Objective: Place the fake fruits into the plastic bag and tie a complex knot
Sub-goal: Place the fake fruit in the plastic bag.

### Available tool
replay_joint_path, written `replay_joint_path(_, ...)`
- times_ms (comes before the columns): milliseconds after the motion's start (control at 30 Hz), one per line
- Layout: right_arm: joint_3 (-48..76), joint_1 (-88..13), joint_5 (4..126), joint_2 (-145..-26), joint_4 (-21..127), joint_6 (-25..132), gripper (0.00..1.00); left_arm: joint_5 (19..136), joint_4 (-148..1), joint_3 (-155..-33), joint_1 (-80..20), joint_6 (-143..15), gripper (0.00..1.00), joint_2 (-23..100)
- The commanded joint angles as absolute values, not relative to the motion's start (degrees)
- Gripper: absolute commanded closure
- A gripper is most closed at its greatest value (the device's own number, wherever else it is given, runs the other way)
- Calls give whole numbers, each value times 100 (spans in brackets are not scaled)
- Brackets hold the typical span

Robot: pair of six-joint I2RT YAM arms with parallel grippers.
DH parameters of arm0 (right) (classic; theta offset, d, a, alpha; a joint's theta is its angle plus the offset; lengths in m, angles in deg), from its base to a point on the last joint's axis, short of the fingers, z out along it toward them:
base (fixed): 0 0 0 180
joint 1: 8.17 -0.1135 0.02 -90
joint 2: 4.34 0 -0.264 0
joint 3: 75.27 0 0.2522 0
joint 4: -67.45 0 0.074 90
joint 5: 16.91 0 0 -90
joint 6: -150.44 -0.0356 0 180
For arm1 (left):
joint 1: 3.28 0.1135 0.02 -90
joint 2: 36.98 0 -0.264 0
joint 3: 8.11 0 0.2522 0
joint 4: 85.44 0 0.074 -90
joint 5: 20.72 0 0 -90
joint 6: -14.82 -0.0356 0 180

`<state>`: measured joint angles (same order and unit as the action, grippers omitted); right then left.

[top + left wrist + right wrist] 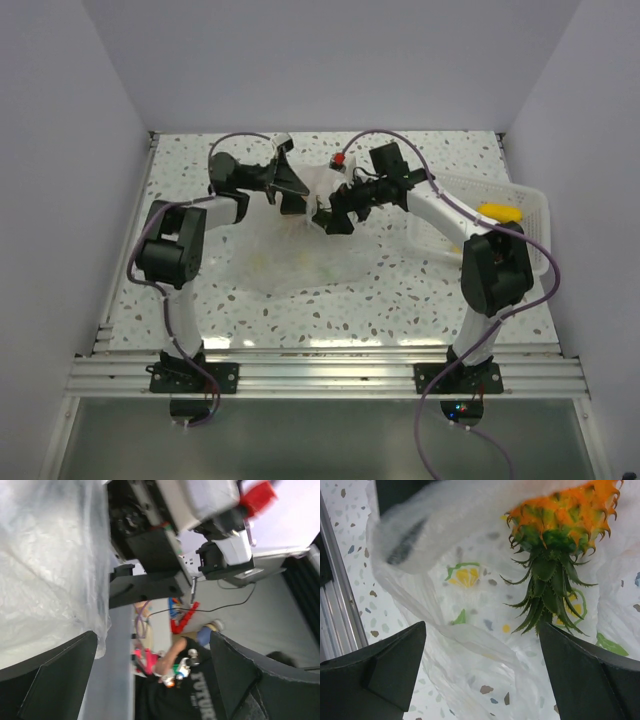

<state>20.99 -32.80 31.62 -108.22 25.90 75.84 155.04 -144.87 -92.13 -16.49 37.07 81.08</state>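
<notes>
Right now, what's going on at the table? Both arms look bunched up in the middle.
Both arms meet over the plastic bag, which lies crumpled mid-table. The left gripper is open and empty, with bag plastic beside one finger. The right gripper is open too, facing a toy pineapple inside the bag. A yellow fruit sits in the white tray. I can't see a tied knot.
</notes>
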Motion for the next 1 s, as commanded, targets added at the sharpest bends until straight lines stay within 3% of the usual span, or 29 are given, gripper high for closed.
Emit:
replay_joint_path(0, 2225, -3252, 3239, -10911, 2505, 7590, 1, 15771, -15240, -9042, -1479, 2636, 0, 7378)
replay_joint_path(67, 2260, -3235, 3257, -10920, 2417, 7661, 1, 15507, -14422, -9007, -1366, 2005, 0, 7254)
replay_joint_path(100, 2287, -3226, 3205, -10894, 2346, 7722, 1, 15419, -13227, -9033, -1330, 1618, 0, 7123)
replay_joint_path(133, 2304, -3217, 3170, -10859, 2302, 7749, 1, 15140, -11980, -9112, -1269, 13, 0, 7052)
replay_joint_path(233, 2480, -3182, 3020, -10832, 2109, 7732, 1, 13274, -5311, -10795, -917, -3905, 0, 7147)
replay_joint_path(333, 2612, -3173, 3107, -10727, 2029, 7644, 1, 11919, -4185, -11721, -917, -5081, 0, 7122)
replay_joint_path(500, 2446, -3059, 3056, -10367, 1907, 7722, 2, 10157, -3635, -11662, -1092, -6154, 0, 6229)
replay_joint_path(600, 2436, -2953, 2643, -10340, 1330, 8212, 1, 9452, -4894, -10688, -1084, -6506, 0, 5036)
replay_joint_path(700, 2060, -2883, 2326, -10261, 1107, 8774, 1, 8470, -5156, -10001, -1040, -5913, 0, 4108)
replay_joint_path(767, 1578, -2883, 2674, -10164, 1351, 8787, 1, 9849, -5183, -10043, -776, -6023, 3, 4176)
replay_joint_path(867, 1146, -2857, 3185, -10094, 1886, 8673, 1, 10022, -4523, -10212, -960, -5656, 13, 4414)
replay_joint_path(967, 986, -2848, 3363, -10234, 2003, 8689, 1, 9961, -5234, -9246, -1074, -5409, 2, 3924)
